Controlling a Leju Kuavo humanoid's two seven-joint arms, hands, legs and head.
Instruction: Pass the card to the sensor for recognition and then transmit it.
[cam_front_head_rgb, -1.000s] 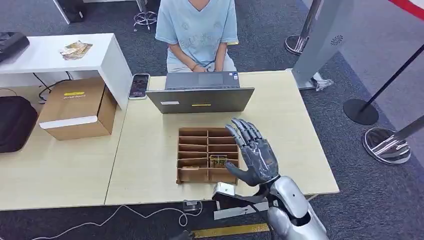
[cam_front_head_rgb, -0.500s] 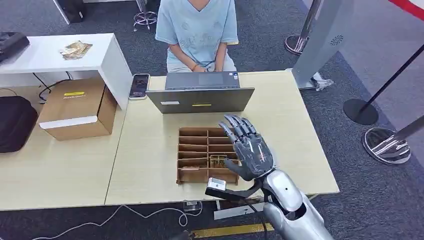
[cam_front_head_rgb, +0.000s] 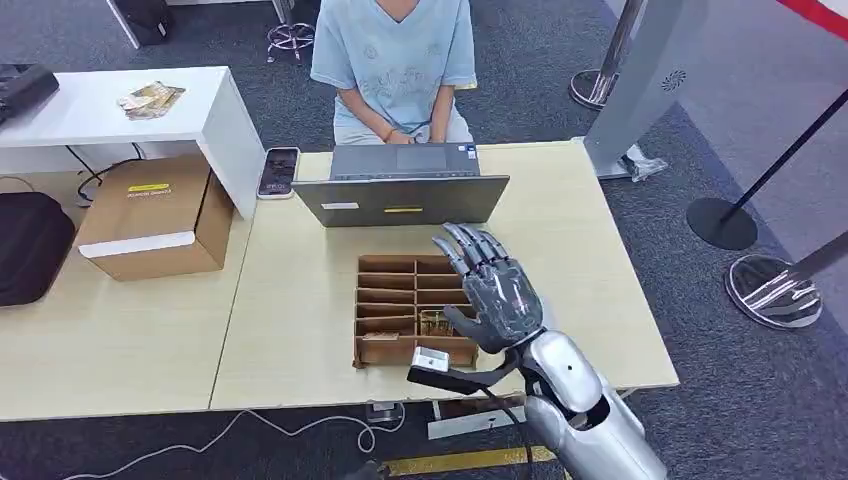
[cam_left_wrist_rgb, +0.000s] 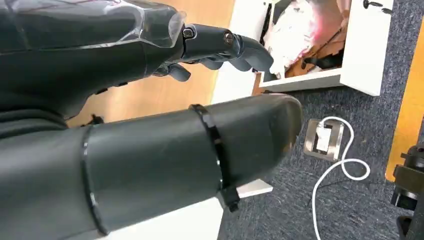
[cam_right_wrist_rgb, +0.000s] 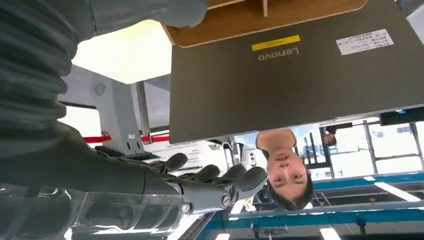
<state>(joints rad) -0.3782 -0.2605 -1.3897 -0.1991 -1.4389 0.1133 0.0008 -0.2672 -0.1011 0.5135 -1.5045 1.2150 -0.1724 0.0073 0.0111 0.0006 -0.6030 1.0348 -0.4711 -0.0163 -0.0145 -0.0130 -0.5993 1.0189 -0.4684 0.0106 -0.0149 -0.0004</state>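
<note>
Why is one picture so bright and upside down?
Right wrist view: turned upside down, the windows behind the person glare white and the laptop lid looks dark against them. Left wrist view: the left hand is close and blurry. Head view: even light, sharp.

Right hand covers part of the card in the divided box

Head view: high on the robot, looking forward and down over the table, taking in the compartment tray and laptop. Right wrist view: inverted, close behind the right hand, facing the laptop's lid, which the head view also shows. Left wrist view: turned, close behind the left hand, facing carpeted floor.
</note>
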